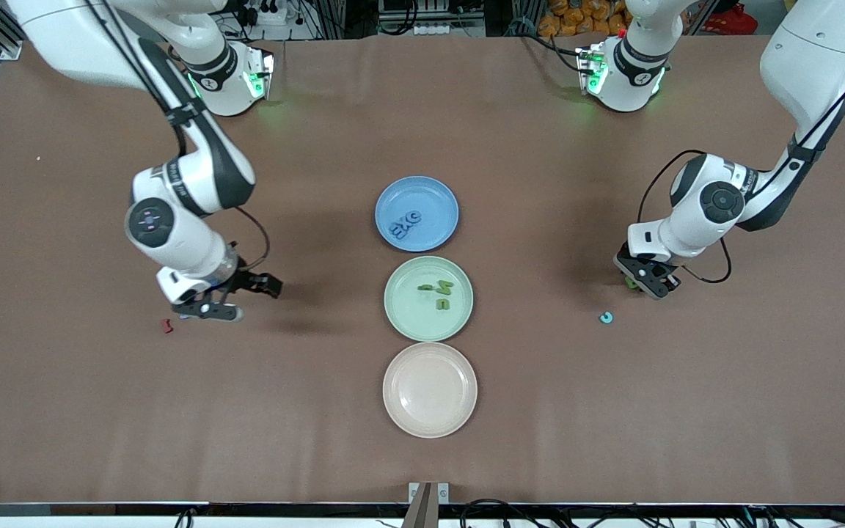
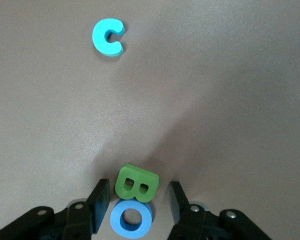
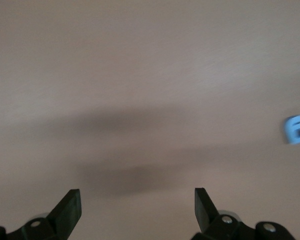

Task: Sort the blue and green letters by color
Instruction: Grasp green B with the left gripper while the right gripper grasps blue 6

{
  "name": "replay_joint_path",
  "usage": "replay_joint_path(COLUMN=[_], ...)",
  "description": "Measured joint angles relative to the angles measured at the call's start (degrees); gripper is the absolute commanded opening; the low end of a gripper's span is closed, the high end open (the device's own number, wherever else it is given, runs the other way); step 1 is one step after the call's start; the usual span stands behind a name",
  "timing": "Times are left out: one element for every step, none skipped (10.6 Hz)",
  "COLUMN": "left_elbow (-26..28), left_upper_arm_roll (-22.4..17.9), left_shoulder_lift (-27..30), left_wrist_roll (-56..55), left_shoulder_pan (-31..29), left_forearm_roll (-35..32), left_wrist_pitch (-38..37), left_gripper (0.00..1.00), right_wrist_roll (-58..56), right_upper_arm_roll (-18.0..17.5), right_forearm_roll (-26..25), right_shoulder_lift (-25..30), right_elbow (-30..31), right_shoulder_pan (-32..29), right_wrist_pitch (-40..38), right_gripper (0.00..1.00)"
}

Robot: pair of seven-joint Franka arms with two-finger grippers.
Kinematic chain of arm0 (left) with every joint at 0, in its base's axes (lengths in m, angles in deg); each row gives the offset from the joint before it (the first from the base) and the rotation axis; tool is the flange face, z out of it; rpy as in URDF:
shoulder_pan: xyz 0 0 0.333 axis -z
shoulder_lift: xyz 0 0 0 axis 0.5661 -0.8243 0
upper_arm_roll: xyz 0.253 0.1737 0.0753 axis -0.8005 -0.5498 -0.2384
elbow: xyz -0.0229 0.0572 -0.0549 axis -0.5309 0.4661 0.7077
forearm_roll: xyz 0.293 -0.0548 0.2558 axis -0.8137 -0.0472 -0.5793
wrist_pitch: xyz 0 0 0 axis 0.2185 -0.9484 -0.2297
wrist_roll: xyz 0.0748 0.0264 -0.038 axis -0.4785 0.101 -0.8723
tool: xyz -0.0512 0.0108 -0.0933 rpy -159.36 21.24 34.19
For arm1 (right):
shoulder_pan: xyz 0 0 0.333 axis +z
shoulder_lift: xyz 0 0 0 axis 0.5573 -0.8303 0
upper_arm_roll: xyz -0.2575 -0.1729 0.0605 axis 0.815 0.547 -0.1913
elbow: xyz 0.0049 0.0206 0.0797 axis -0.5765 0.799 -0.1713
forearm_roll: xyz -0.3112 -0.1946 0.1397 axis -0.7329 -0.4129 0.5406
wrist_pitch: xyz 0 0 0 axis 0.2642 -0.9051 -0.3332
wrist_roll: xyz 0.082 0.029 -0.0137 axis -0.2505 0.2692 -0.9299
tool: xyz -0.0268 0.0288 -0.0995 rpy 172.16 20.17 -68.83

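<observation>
Toward left arm's end of table: left gripper (image 2: 135, 202) low, fingers straddling green B (image 2: 136, 182) and blue O (image 2: 131, 220), not yet pinching. Judgement: pinch B alone. Right gripper (image 3: 137, 200) is moving, spread, empty.

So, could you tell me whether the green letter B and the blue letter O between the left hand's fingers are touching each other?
Touching. The left wrist view shows the green B overlapping the blue O's upper edge with no table visible between them, both between the left hand's open fingers.

Probably a robotics lab: two bench-mounted arms (image 1: 195, 183), cabling (image 1: 422, 22).
</observation>
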Motion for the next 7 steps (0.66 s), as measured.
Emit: replay_joint_path(left_elbow=[0.0,-0.03,-0.05,-0.08,-0.12,-0.22,-0.39], left_upper_arm_roll=[0.05,0.09,0.14,0.17,0.19,0.23,0.26], left_shoulder_lift=[0.0,0.02,0.02,0.02,0.02,-0.01,-0.11], left_wrist_roll=[0.0,0.0,0.0,0.0,0.0,0.0,0.0], left_shoulder_pan=[-0.01,-0.01,0.02,0.06,0.09,0.13,0.17], left_forearm_roll=[-0.01,-0.03,-0.05,-0.07,-0.09,-0.09,-0.09], left_wrist_pitch=[0.02,0.07,0.14,0.22,0.25,0.27,0.27], left_gripper=[0.49,0.49,0.49,0.49,0.49,0.47,0.46], right_wrist_roll=[-3.07,-5.9,-8.72,-11.17,-13.26,-14.61,-15.11], right_upper_arm_roll=[0.01,0.04,0.03,0.08,0.15,0.23,0.58], right_forearm_roll=[0.0,0.0,-0.05,-0.08,-0.09,-0.09,-0.13], right_shoulder_lift=[0.0,-0.01,-0.01,-0.04,-0.14,-0.39,-0.83], right_elbow=[0.02,0.08,0.21,0.34,0.44,0.55,0.7], right_shoulder_pan=[-2.54,-4.77,-7.0,-8.99,-10.89,-12.57,-13.82], right_wrist_pitch=[-0.12,-0.28,-0.32,-0.32,-0.34,-0.35,-0.31], right_gripper=[1.0,1.0,1.0,1.0,1.0,1.0,1.0])
